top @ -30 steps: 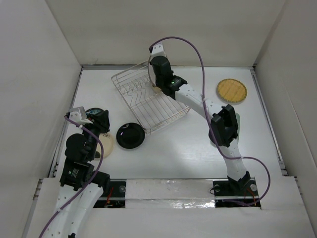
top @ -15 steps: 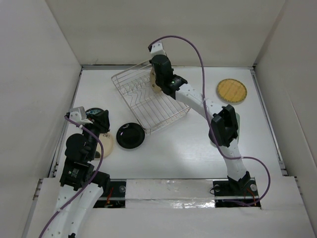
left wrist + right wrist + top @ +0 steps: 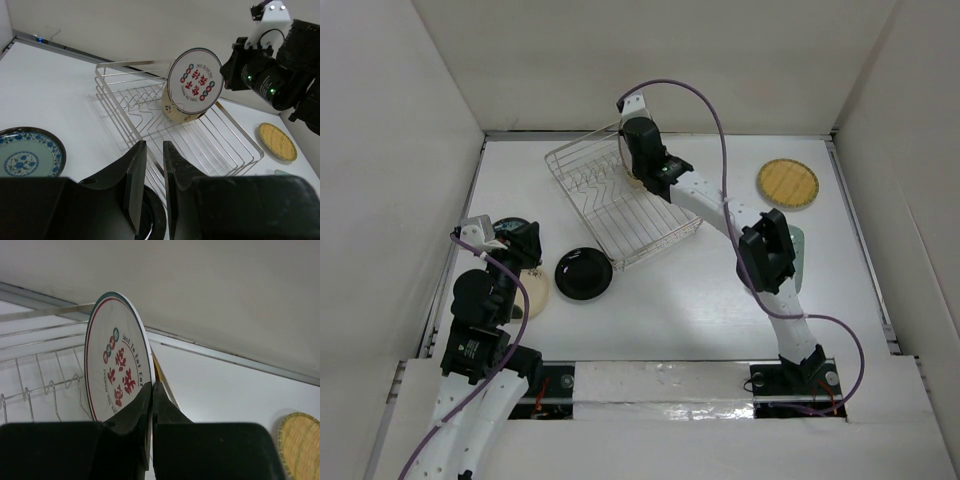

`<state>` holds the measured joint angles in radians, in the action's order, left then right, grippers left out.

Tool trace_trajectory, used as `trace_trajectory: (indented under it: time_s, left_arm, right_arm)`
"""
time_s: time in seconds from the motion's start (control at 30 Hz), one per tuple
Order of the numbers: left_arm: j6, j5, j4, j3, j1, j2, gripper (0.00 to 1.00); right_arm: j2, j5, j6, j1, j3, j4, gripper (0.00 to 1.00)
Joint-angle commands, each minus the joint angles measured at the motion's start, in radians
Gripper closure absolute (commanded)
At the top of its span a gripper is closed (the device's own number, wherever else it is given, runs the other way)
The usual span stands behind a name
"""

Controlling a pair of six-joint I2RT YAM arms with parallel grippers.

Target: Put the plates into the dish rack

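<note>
Two arms, only the right one loaded. Right gripper point(image 3: 151, 388) is clamped on the rim of the white plate with red marks point(image 3: 116, 371) — plate held on edge, roughly upright, over the far end of the dish rack point(image 3: 632, 228). In the left wrist view the plate's lower edge overlaps a cream dish point(image 3: 171, 111) standing in the rack's slots; can't tell whether the two touch.

Left gripper point(image 3: 154, 150) sits high at the left side of the table point(image 3: 680, 300), jaws a narrow slit apart, nothing between them.

Plates on the table:
- black plate point(image 3: 584, 273) just off the rack's near corner
- cream plate point(image 3: 537, 292) beside it, partly under the left arm point(image 3: 480, 310)
- teal patterned plate point(image 3: 30, 152) further left
- tan round point(image 3: 788, 185) well to the right of the rack

Pale green sliver point(image 3: 799, 247) shows behind the right arm point(image 3: 765, 255) — probably the rectangular plate, mostly hidden.
</note>
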<state>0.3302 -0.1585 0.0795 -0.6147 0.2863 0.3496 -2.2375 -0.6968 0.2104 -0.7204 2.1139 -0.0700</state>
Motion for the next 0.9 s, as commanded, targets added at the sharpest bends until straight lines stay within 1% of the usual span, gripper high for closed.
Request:
trace_trajectory:
  time_s: [0.0,0.07,0.1,0.17,0.2,0.23,0.27,0.3,0.33,0.37,0.4,0.43,0.47,0.5,0.53,0.57,0.6,0.63,0.67,0.7,0.73,0.8,0.83,0.87]
  left_arm:
    - [-0.01,0.001,-0.038,-0.002,0.004,0.005,0.82]
    - [-0.011,0.001,-0.038,-0.002,0.004,0.006,0.82]
    - [-0.01,0.001,-0.038,-0.002,0.004,0.006,0.82]
    - [-0.011,0.002,-0.038,-0.002,0.004,0.008,0.83]
    - [-0.01,0.001,-0.038,-0.002,0.004,0.008,0.82]
    - [-0.011,0.002,-0.038,0.0,0.004,0.008,0.82]
    - [-0.011,0.002,-0.038,-0.002,0.004,0.008,0.82]
    - [-0.011,0.002,-0.04,0.0,0.004,0.008,0.82]
    - [-0.011,0.002,-0.04,-0.002,0.004,0.008,0.82]
    - [-0.011,0.004,-0.04,-0.002,0.004,0.008,0.83]
    - [-0.011,0.004,-0.04,0.0,0.004,0.006,0.82]
    - [-0.011,0.005,-0.04,-0.002,0.004,0.005,0.82]
    - [-0.011,0.005,-0.04,0.0,0.004,0.002,0.82]
    - [-0.011,0.007,-0.04,0.0,0.004,-0.001,0.83]
    - [-0.011,0.007,-0.038,0.0,0.004,-0.003,0.83]
    - [-0.011,0.007,-0.038,0.0,0.004,-0.007,0.82]
    - [-0.011,0.008,-0.038,0.001,0.004,-0.011,0.82]
    - [-0.01,0.008,-0.038,0.001,0.004,-0.012,0.82]
    - [-0.011,0.008,-0.038,0.0,0.004,-0.015,0.82]
    - [-0.01,0.011,-0.038,0.001,0.004,-0.017,0.82]
    - [-0.01,0.011,-0.038,0.001,0.004,-0.02,0.82]
    - [-0.011,0.011,-0.037,0.0,0.004,-0.024,0.83]
    - [-0.011,0.01,-0.038,0.001,0.004,-0.024,0.83]
    - [-0.01,0.011,-0.037,0.001,0.004,-0.026,0.82]
  right_arm:
    - [-0.022,0.023,-0.031,-0.005,0.021,0.033,1.0]
    - [-0.033,0.023,-0.04,-0.005,0.018,0.027,1.0]
    - [-0.037,0.019,-0.046,-0.005,0.018,0.024,0.98]
    - [-0.031,0.008,-0.069,-0.005,0.017,0.016,0.77]
    - [-0.021,0.014,-0.083,-0.005,0.002,0.016,0.55]
    - [0.021,0.034,-0.103,0.019,-0.011,0.016,0.47]
    - [0.047,0.061,-0.126,0.033,-0.025,0.015,0.43]
    - [0.076,0.124,-0.181,0.048,-0.038,0.009,0.39]
    - [0.105,0.158,-0.207,0.067,-0.079,0.009,0.38]
    - [0.177,0.189,-0.285,0.111,-0.112,0.015,0.38]
    - [0.217,0.257,-0.319,0.137,-0.15,0.027,0.38]
    - [0.26,0.299,-0.354,0.165,-0.202,0.067,0.4]
    - [0.35,0.334,-0.386,0.233,-0.33,0.116,0.51]
    - [0.392,0.395,-0.457,0.271,-0.401,0.152,0.68]
    - [0.432,0.42,-0.498,0.313,-0.473,0.212,0.98]
    - [0.465,0.436,-0.538,0.358,-0.608,0.235,1.0]
    - [0.52,0.477,-0.628,0.457,-0.674,0.255,1.0]
    - [0.541,0.508,-0.678,0.51,-0.736,0.294,1.0]
    - [0.558,0.538,-0.763,0.563,-0.796,0.314,1.0]
    - [0.576,0.586,-0.802,0.667,-0.909,0.337,1.0]
    - [0.578,0.611,-0.842,0.718,-0.957,0.373,0.99]
    - [0.575,0.683,-0.92,0.815,-1.067,0.412,0.85]
    - [0.566,0.686,-0.942,0.89,-1.091,0.421,0.71]
    - [0.558,0.691,-0.959,0.926,-1.109,0.424,0.64]
